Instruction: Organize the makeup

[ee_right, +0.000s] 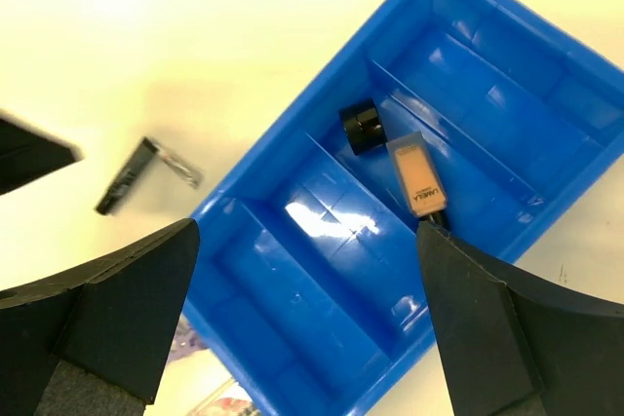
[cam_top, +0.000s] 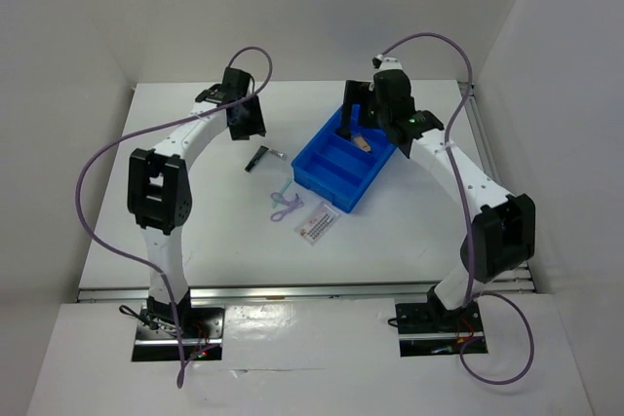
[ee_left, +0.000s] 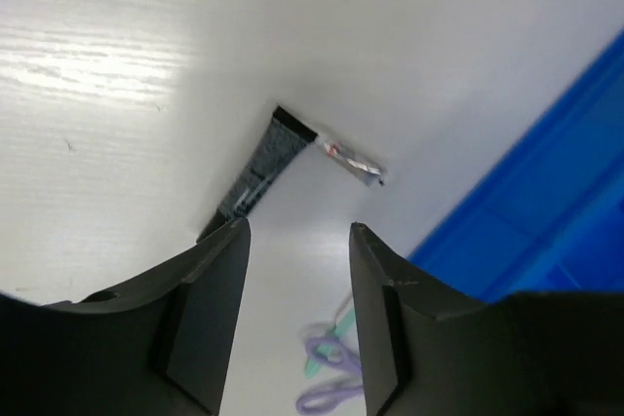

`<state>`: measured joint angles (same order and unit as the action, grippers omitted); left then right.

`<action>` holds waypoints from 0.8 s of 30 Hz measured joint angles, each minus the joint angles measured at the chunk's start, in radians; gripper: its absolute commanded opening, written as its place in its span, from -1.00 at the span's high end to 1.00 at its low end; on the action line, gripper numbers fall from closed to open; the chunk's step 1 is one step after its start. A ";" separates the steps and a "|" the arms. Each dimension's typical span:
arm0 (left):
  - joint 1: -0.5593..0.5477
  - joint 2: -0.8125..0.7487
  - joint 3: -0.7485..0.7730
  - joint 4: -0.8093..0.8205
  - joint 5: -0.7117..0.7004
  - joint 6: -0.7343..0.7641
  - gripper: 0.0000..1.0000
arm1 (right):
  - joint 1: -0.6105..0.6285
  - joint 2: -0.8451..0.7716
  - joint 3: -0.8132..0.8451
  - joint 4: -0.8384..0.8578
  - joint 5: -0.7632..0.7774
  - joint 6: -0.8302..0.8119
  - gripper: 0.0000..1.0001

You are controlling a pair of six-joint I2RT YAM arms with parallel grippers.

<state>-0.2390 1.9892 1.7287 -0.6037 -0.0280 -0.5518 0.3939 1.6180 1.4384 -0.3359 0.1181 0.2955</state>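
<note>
From above, the left hand [cam_top: 244,116] hangs over the surface [cam_top: 195,221], left of the blue tray [cam_top: 330,174] and well apart from it. The right hand [cam_top: 363,116] is over the tray's far end. A tan piece [cam_top: 364,142] with a black end lies inside the tray there. A dark stick [cam_top: 256,159] lies on the surface between the left hand and the tray, with a small silvery bit [cam_top: 277,154] at its end. Nearer the arm bases, the lilac tool [cam_top: 284,205] lies on the surface. The white packet [cam_top: 319,223] lies just beside it, off the tray's near corner.

In the left wrist view, the left hand [ee_left: 297,231] stands partly open, with bare surface [ee_left: 146,65] in the gap and nothing held. The dark stick [ee_left: 255,174] lies just beyond the fingertips. The silvery bit [ee_left: 351,161] angles off its far end, and I cannot tell whether they touch. The tray [ee_left: 546,211] fills the right side. The lilac tool [ee_left: 327,377] shows low between the fingers [ee_left: 205,319].

In the right wrist view, the right hand [ee_right: 304,236] is spread wide above the tray [ee_right: 292,270] and grips nothing. The tan piece [ee_right: 417,174] lies flat in a middle lane, its black cap [ee_right: 363,129] against a divider. The dark stick [ee_right: 125,178] and silvery bit [ee_right: 181,170] lie on the surface [ee_right: 195,26] left of the tray.
</note>
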 measured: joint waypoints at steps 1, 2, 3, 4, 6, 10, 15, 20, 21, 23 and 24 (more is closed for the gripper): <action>0.000 0.035 0.036 -0.012 -0.013 0.007 -0.39 | 0.000 -0.021 -0.004 -0.001 -0.003 0.003 -1.00; 0.000 0.076 0.072 -0.024 -0.026 0.018 -0.46 | 0.000 -0.039 -0.008 -0.003 -0.003 0.003 -1.00; 0.000 0.113 0.107 -0.034 -0.039 0.027 -0.51 | 0.000 -0.057 -0.014 -0.006 -0.003 0.004 -1.00; 0.000 0.148 0.132 -0.040 -0.050 0.035 -0.53 | 0.000 -0.066 -0.018 -0.007 -0.003 0.005 -1.00; 0.001 0.206 0.162 -0.060 -0.064 0.055 -0.53 | 0.000 -0.101 -0.041 -0.010 -0.003 0.007 -1.00; 0.005 0.277 0.165 -0.090 -0.072 0.082 -0.45 | 0.000 -0.135 -0.080 -0.019 -0.001 0.011 -1.00; 0.009 0.288 0.136 -0.090 -0.072 0.084 -0.39 | 0.000 -0.135 -0.098 -0.044 0.003 0.018 -1.00; 0.009 0.228 0.028 -0.040 -0.083 0.077 0.20 | 0.000 -0.135 -0.110 -0.053 0.006 0.025 -1.00; 0.009 0.220 0.017 -0.039 -0.086 0.073 0.59 | 0.000 -0.136 -0.112 -0.054 0.006 0.026 -1.00; 0.009 0.211 0.010 -0.043 -0.090 0.073 0.91 | 0.000 -0.136 -0.117 -0.054 0.006 0.028 -1.00; 0.009 0.205 0.006 -0.045 -0.094 0.073 1.00 | 0.000 -0.136 -0.119 -0.055 0.005 0.029 -1.00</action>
<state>-0.2302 2.1941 1.7344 -0.6483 -0.1223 -0.4786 0.3935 1.4822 1.3197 -0.3912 0.1234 0.3248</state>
